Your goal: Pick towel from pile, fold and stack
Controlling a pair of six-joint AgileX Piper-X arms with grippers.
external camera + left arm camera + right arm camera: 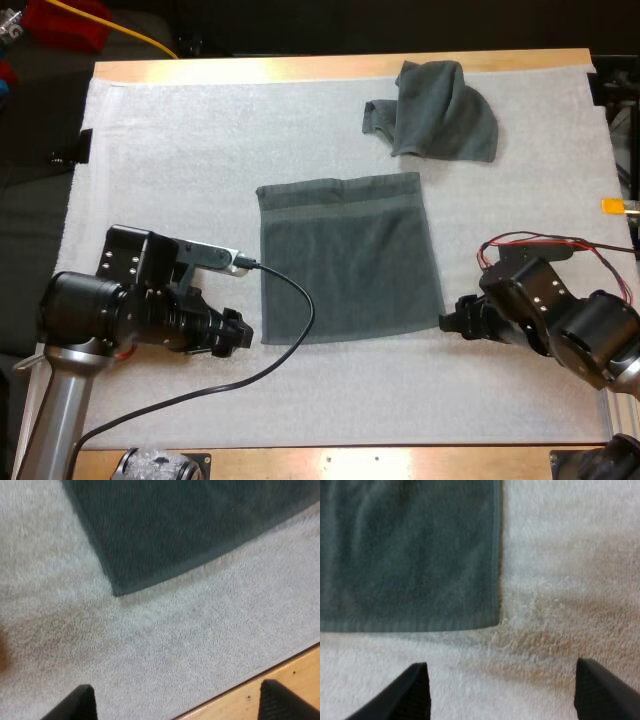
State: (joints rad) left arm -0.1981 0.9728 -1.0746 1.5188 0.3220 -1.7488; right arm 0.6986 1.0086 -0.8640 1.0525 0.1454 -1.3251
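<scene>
**A:** Where's the flat towel [348, 258]?

**B:** It's spread open in the middle of the white mat [170, 170], with its hemmed band toward 12 o'clock. The crumpled towel [440, 112] lies just apart from it at about 1 o'clock, near the mat's far edge.

**A:** And the arms?

**B:** The left pincer [238, 333] sits just off the flat towel's 7 o'clock corner. The right pincer [452, 322] sits just off the 5 o'clock corner. Both are released: in each wrist view the black fingers [75, 707] stand wide apart over bare mat, with a towel corner ahead and nothing between them.

**A:** How will it handle?

**B:** Light, soft and limp, I'd judge. It will sag from wherever it's pinched, and terry cloth on that fuzzy mat may drag rather than slide. It lies thin and flat, so a finger must press right down at the edge to gather a pinch.

**A:** So where to grab?

**B:** Take the two near corners, one each, and carry them together toward 12 o'clock so the fold stays square.

**A:** Anything in the way?

**B:** Little. The crumpled towel sits beyond the far hem with a gap, so it's probably clear. The table [400, 462] edge runs close behind the left pincer, at 6 o'clock.
</scene>
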